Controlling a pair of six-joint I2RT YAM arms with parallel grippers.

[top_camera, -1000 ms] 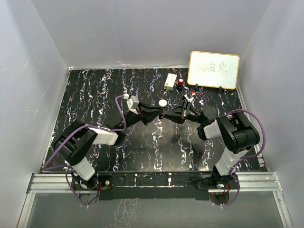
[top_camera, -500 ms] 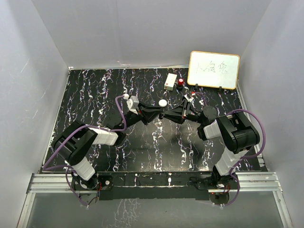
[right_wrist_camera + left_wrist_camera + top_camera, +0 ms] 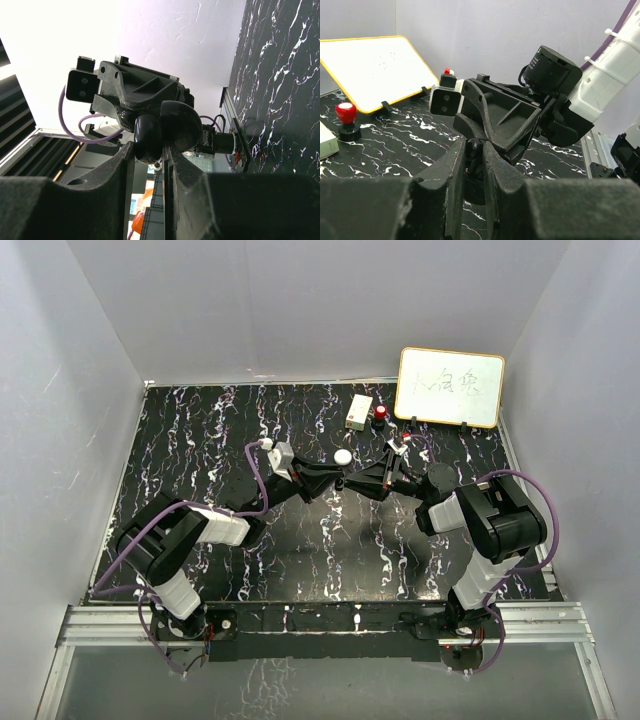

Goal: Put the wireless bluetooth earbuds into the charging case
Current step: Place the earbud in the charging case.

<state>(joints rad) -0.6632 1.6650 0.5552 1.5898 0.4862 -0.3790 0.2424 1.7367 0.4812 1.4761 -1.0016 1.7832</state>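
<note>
Above the middle of the black marbled table (image 3: 200, 440), the two arms reach inward from their bases at the near edge, and their claws meet tip to tip. The left gripper (image 3: 336, 480) is drawn in tight on a small dark earbud (image 3: 472, 151). Only a sliver of it shows in the narrow slot between the fingers (image 3: 451, 170), so its pose cannot be made out. The right gripper (image 3: 356, 479) faces it head-on and is clamped on the glossy black round charging case (image 3: 175, 126). The case sits right at the claw's tips and looks parted into two rounded halves. The left claw's tips press up against the case, so the earbud is at the case; whether it is seated inside cannot be told. The second earbud cannot be picked out. Just beyond the joined claws a small white puck (image 3: 343, 456) lies on the table. Farther back stand a white box (image 3: 359, 411) and a red-topped knob (image 3: 381, 414), with a yellow-framed whiteboard (image 3: 450, 388) propped at the far right.
</note>
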